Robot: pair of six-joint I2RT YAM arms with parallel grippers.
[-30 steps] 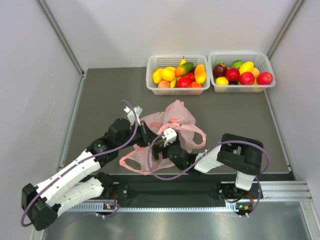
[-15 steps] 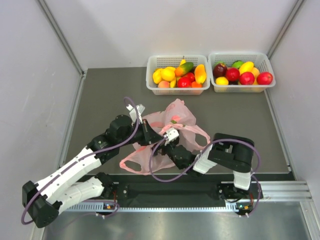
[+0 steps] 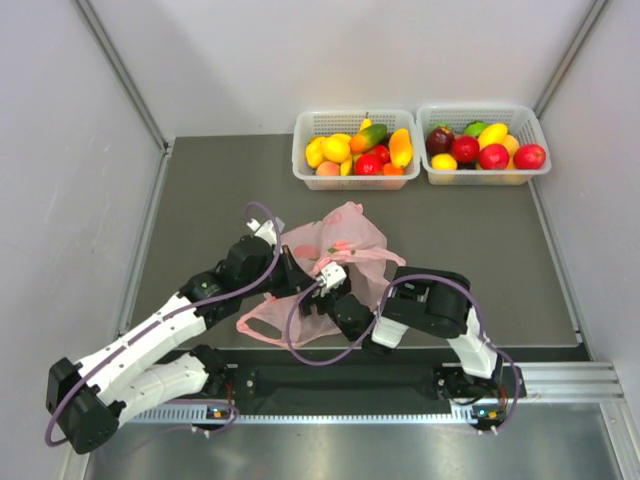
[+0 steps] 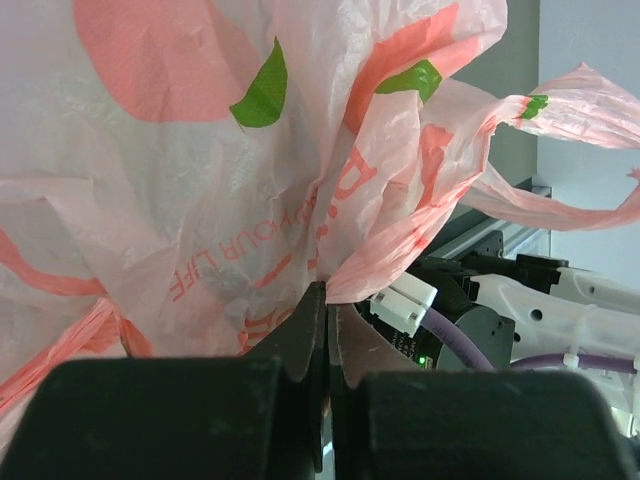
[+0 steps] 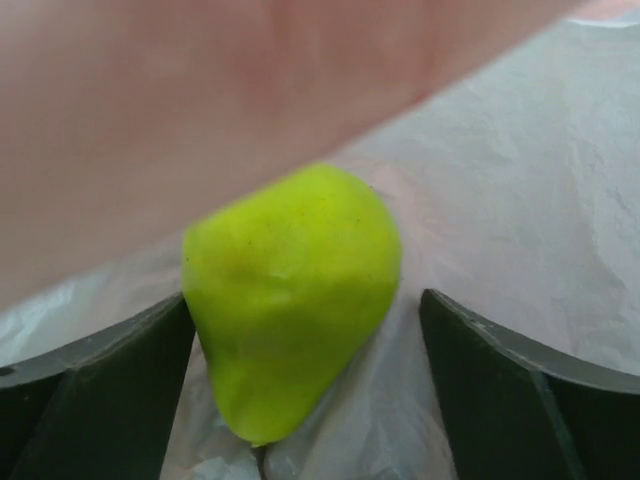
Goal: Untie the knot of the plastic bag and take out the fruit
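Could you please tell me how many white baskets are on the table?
2. One basket sits far back near the middle; the second basket is just right of it.

The plastic bag (image 3: 345, 226) lies crumpled on the table, a thin translucent pink film printed with darker pink patches, green leaf marks and some lettering. One handle loop (image 3: 380, 256) arches out to its right and a second handle loop (image 3: 255, 322) trails toward the near edge. In the left wrist view the film gathers into a tight bunch (image 4: 345, 262); whether that is the knot cannot be told. Inside the bag a glossy yellow-green fruit (image 5: 295, 295) rests on the film, narrow end down
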